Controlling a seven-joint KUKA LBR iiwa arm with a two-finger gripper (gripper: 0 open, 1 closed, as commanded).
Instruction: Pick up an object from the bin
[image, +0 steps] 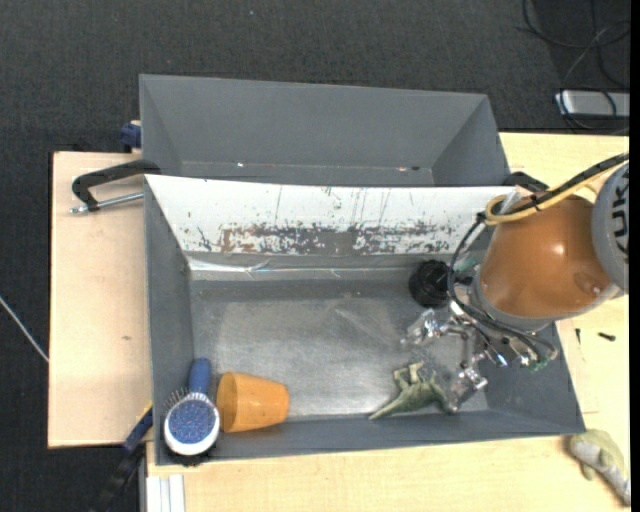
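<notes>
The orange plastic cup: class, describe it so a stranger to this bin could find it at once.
Look in the grey metal bin, at the view's lower left corner. The orange plastic cup lies on its side there, beside a blue round hairbrush. Unlike the brush, it is smooth, tapered and orange.

— the cup (252, 401) is plain orange. and the brush (192, 420)?
— blue, with a white-rimmed back. the bin (170, 300) is grey, its back wall white, flecked with brown and dark scratches.
— olive-green toy (412, 396), black knob (430, 283), glossy orange-brown cover (540, 262) on the arm.
</notes>
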